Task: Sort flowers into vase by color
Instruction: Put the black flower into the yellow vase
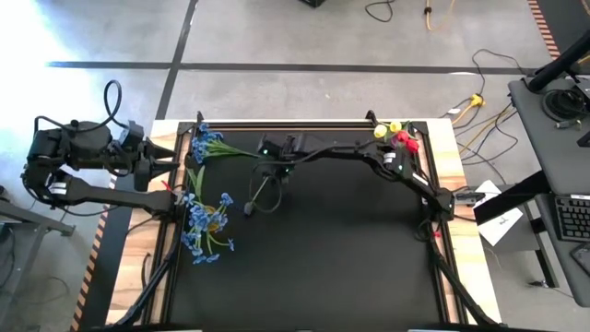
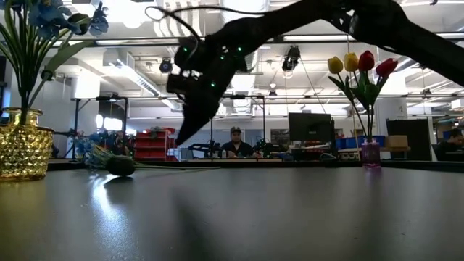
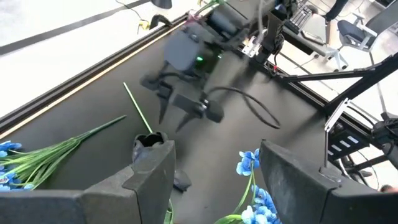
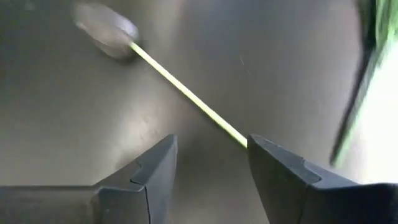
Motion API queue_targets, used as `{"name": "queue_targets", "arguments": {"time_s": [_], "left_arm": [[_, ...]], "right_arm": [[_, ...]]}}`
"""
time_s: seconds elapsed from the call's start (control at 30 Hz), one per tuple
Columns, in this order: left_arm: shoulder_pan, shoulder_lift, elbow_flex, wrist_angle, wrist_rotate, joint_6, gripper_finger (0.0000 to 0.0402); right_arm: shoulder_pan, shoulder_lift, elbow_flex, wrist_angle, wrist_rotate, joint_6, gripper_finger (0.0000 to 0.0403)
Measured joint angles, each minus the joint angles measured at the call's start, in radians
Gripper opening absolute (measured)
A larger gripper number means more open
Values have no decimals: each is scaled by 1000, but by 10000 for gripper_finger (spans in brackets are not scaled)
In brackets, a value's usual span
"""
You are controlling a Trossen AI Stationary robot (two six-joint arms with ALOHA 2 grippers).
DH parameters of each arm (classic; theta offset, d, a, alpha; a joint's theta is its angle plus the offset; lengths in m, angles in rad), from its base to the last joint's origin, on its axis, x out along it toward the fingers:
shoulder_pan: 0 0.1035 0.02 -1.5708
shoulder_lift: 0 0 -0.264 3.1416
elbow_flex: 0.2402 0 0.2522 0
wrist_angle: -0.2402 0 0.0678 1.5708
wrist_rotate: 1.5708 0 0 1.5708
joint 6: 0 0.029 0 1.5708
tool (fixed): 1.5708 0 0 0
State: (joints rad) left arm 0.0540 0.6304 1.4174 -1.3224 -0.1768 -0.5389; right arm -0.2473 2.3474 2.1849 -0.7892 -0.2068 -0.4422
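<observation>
A single flower with a dark bud [image 1: 249,210] and a thin green stem [image 4: 186,93] lies flat on the black mat. My right gripper [image 1: 265,177] hangs open above the stem and points down. In the low view its tips [image 2: 183,138] are clear of the table, and the bud [image 2: 120,165] lies to one side. The stem runs between the fingers in the right wrist view. My left gripper [image 3: 214,168] is open and waits at the table's left edge [image 1: 175,166]. A gold vase [image 2: 22,152] holds blue flowers [image 1: 198,226]. A small purple vase [image 2: 370,152] holds yellow and red tulips [image 1: 398,136].
A loose bunch of blue flowers [image 1: 207,143] with green stems lies at the far left corner of the mat. A black cable [image 1: 267,198] loops down from my right arm near the bud. People and monitors show in the room beyond the table.
</observation>
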Motion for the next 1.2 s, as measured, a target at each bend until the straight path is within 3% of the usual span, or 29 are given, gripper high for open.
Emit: {"name": "queue_targets", "arguments": {"time_s": [0.17, 0.33, 0.73, 0.97, 1.2], "left_arm": [[0, -1, 0, 0, 0, 7, 219], [0, -13, 0, -1, 2, 8, 219], [0, -60, 1, -2, 38, 7, 219], [0, -72, 3, -1, 63, 3, 219], [0, -74, 3, -1, 64, 4, 219]], "right_arm": [[70, 8, -4, 75, 15, -49, 191], [119, 15, -58, 234, 114, -32, 192], [133, 91, -69, 298, 144, -4, 181], [133, 132, -66, 360, 156, 47, 147], [134, 156, -64, 363, 140, 48, 77]]}}
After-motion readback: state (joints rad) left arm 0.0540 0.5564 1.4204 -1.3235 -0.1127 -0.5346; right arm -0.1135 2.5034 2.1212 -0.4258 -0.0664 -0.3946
